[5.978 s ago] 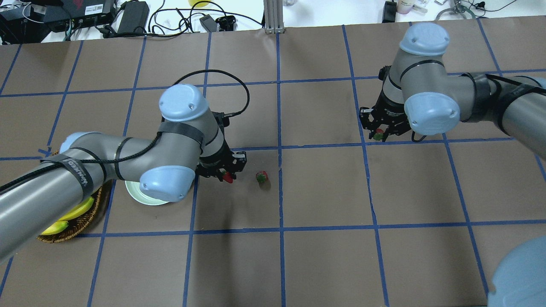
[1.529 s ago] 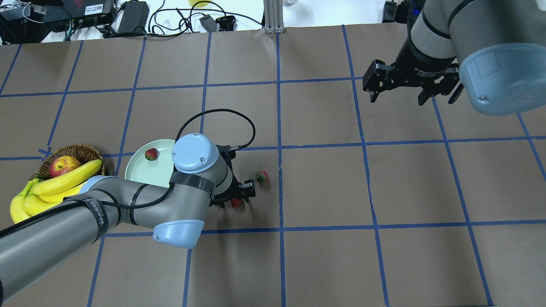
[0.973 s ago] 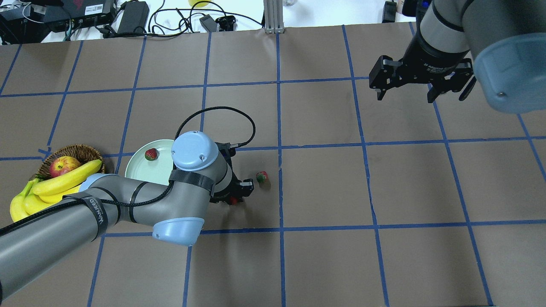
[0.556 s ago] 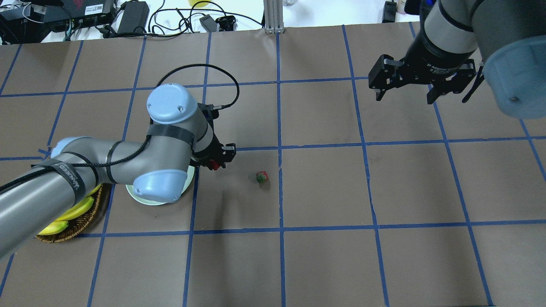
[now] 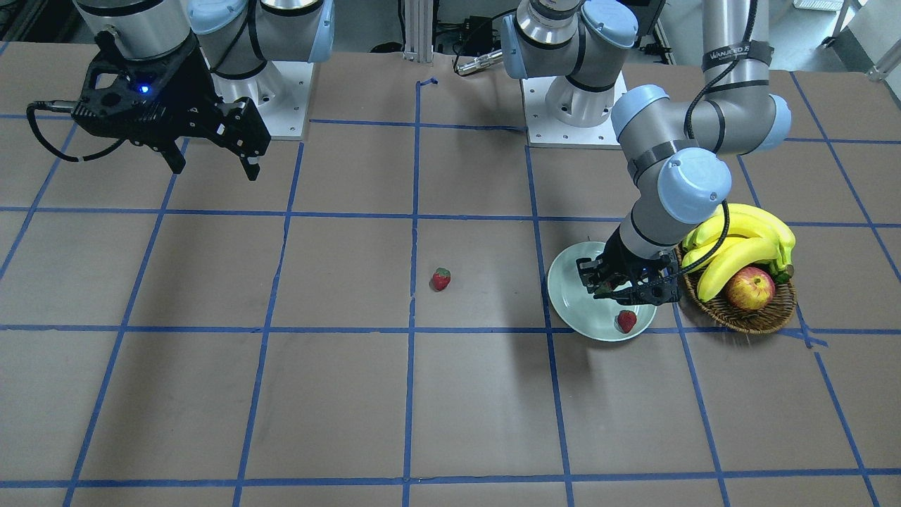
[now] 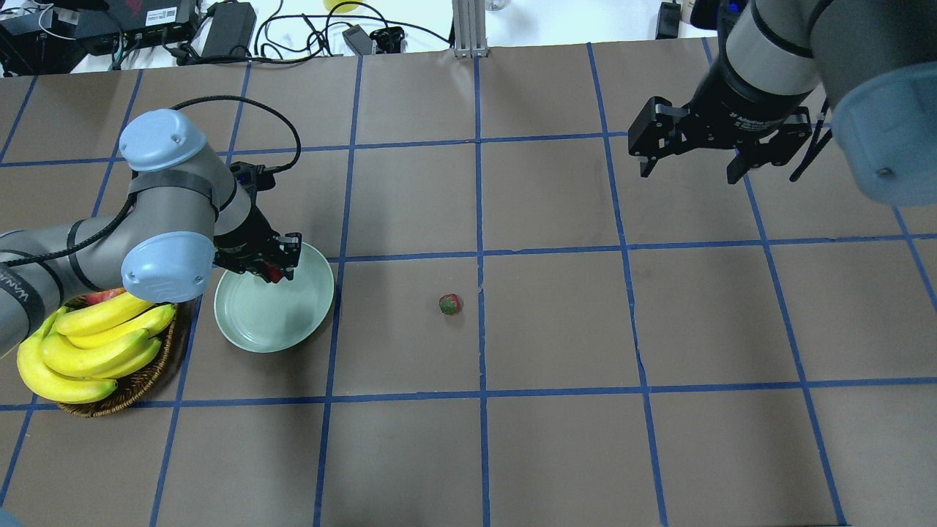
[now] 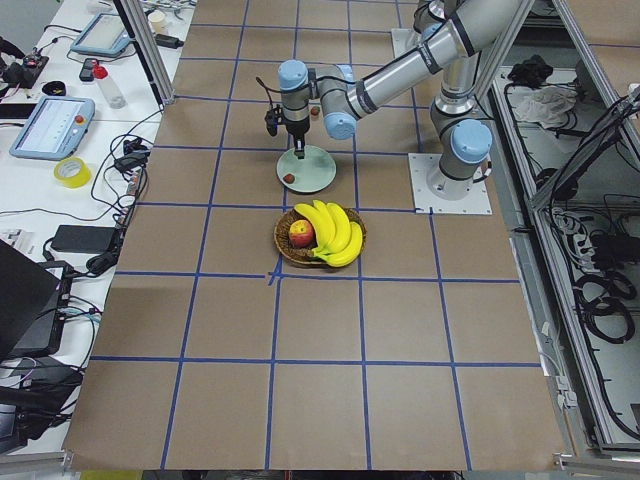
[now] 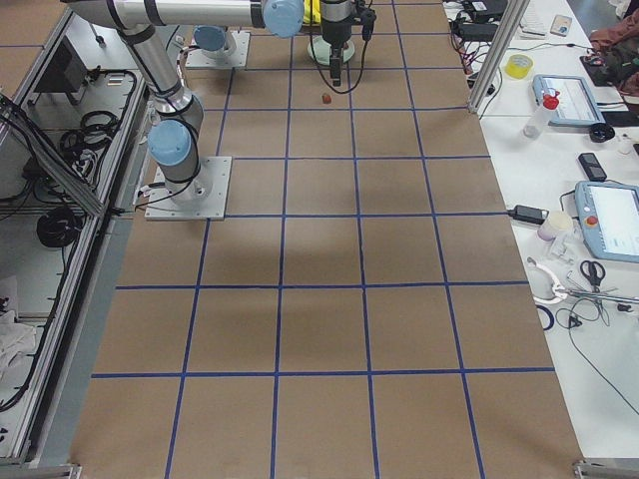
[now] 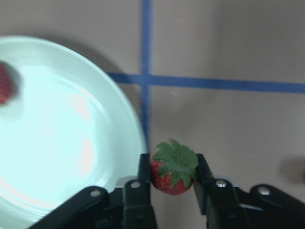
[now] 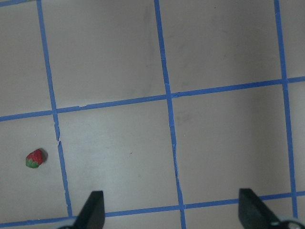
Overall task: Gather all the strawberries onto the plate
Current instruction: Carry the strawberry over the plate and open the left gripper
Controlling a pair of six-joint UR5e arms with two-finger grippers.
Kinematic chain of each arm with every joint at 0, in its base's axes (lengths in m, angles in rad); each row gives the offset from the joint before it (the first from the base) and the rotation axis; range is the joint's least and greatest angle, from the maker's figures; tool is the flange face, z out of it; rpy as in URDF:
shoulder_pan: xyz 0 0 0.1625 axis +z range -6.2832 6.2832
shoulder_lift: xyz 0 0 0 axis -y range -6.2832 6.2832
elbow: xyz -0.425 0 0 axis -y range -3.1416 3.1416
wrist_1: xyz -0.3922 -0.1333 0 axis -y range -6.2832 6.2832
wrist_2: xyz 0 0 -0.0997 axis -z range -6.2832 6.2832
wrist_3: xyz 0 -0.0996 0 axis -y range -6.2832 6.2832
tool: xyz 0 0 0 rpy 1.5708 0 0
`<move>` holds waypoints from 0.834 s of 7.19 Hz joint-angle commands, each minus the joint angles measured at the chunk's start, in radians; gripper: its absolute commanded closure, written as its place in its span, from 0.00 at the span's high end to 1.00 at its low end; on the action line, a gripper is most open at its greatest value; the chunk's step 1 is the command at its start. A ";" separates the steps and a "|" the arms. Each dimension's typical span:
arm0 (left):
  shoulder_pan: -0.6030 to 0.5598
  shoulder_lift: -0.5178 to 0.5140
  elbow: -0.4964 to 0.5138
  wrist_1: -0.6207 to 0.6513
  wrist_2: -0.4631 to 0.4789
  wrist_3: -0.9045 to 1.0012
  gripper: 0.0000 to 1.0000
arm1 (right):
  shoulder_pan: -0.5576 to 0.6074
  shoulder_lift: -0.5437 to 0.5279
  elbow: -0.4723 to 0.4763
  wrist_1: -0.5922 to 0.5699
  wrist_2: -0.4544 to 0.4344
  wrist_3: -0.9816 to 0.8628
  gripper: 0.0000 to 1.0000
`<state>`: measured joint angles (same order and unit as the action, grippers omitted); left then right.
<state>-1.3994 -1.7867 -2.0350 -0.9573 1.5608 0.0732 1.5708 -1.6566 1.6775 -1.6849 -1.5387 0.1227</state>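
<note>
My left gripper [image 6: 269, 269] is shut on a strawberry [image 9: 174, 167], red with a green cap, and holds it over the far rim of the pale green plate [image 6: 271, 322]. The held strawberry [image 6: 275, 274] shows as red between the fingers. A second strawberry [image 5: 626, 321] lies in the plate [image 5: 574, 296], near its rim; the left wrist view shows it at the frame's left edge [image 9: 5, 88]. A third strawberry [image 6: 449, 304] lies on the table right of the plate, left of it in the front view [image 5: 440, 279]. My right gripper [image 6: 688, 172] is open and empty, high over the far right.
A wicker basket [image 6: 124, 388] with bananas [image 6: 88, 344] and an apple [image 5: 750, 290] stands just left of the plate, under my left arm. Blue tape lines grid the brown table. Cables and boxes lie beyond the far edge.
My left arm has swung left with the strawberry, from just right of the plate to over the plate's far rim. The right gripper has opened and moved well up.
</note>
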 commanded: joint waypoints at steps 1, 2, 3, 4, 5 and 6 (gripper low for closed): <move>0.005 0.009 -0.022 0.009 -0.007 -0.033 1.00 | 0.000 0.000 0.002 0.016 -0.004 0.000 1.00; -0.007 0.009 -0.021 0.012 -0.010 -0.050 1.00 | 0.000 0.001 0.005 0.016 -0.012 -0.002 1.00; -0.048 0.015 -0.017 0.018 -0.011 -0.112 1.00 | 0.000 0.000 0.008 0.017 -0.038 -0.008 1.00; -0.120 0.020 0.013 0.015 -0.052 -0.266 1.00 | 0.000 0.001 0.008 0.028 -0.091 -0.062 1.00; -0.204 0.004 0.045 0.017 -0.056 -0.393 1.00 | 0.000 0.001 0.008 0.028 -0.095 -0.078 1.00; -0.272 -0.011 0.064 0.031 -0.079 -0.518 1.00 | 0.000 0.001 0.008 0.028 -0.093 -0.078 1.00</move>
<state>-1.5838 -1.7823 -1.9992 -0.9373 1.5052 -0.2902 1.5708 -1.6553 1.6856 -1.6582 -1.6246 0.0567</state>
